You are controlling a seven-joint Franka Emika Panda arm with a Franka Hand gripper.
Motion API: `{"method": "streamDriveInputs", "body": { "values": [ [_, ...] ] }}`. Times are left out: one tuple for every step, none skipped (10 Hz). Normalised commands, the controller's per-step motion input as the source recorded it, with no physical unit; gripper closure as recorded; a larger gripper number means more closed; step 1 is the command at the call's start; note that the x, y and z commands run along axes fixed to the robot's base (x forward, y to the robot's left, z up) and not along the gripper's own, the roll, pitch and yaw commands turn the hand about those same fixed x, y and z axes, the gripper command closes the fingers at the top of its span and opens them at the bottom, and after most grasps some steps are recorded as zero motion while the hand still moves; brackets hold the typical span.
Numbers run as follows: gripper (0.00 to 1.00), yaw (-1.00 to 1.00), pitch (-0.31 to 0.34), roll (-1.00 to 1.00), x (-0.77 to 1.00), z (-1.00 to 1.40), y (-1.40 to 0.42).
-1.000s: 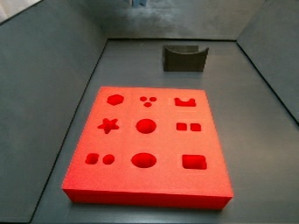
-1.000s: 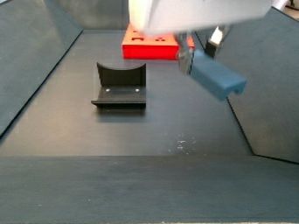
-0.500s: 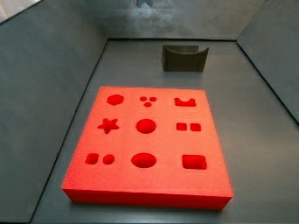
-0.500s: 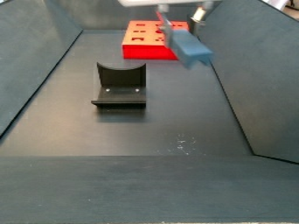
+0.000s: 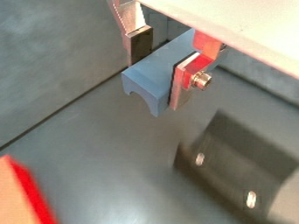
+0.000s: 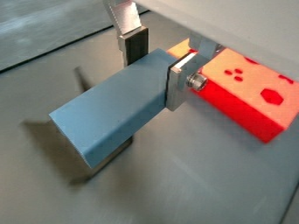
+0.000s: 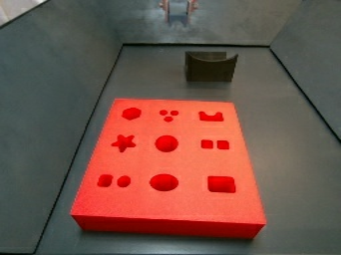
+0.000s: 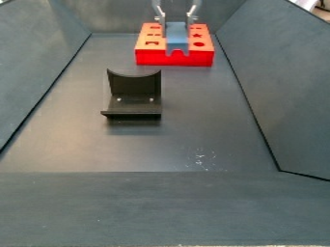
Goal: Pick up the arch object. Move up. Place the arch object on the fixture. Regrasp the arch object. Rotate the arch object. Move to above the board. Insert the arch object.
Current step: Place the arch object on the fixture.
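The arch object (image 5: 149,79), a slate blue block with a notch in one end, hangs in the air between the fingers of my gripper (image 5: 158,74), which is shut on it. In a wrist view the arch object (image 6: 107,114) sticks out long from the gripper (image 6: 155,77). In a side view the gripper (image 8: 176,21) holds the arch object (image 8: 175,41) high in front of the red board (image 8: 145,50). The dark fixture (image 8: 131,95) stands on the floor nearer that camera, apart from the gripper. From the opposite side view, the gripper (image 7: 177,9) shows only at the frame edge, beyond the fixture (image 7: 210,66) and the board (image 7: 167,164).
Dark grey sloping walls (image 8: 39,77) enclose the floor on both sides. The fixture (image 5: 239,162) and a corner of the board (image 5: 17,188) lie below the gripper in a wrist view. The board (image 6: 247,86) sits just behind the fingers in a wrist view.
The gripper has carried the arch object away from the near right side of the bin, up and toward the far end where the board lies. Board and fixture have not moved.
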Motion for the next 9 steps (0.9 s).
{"method": "streamDriveInputs", "body": {
  "values": [
    [1.0, -0.08, 0.053, 0.07, 0.34, -0.1, -0.41],
    [1.0, -0.03, 0.059, 0.08, 0.22, -0.07, -0.18],
    [1.0, 0.02, -0.118, -1.0, 1.0, 0.4, 0.75],
    [1.0, 0.02, -0.111, -1.0, 1.0, 0.43, 0.81],
    [1.0, 0.01, -0.082, -1.0, 0.93, 0.34, 0.76],
    [1.0, 0.0, -0.049, -1.0, 0.74, 0.17, 0.52],
    [1.0, 0.0, -0.028, -1.0, 0.63, 0.09, 0.33],
    [1.0, -0.01, 0.001, -1.0, 0.49, 0.05, 0.12],
    [1.0, -0.01, 0.013, -1.0, 0.41, 0.04, 0.09]
  ]
}}
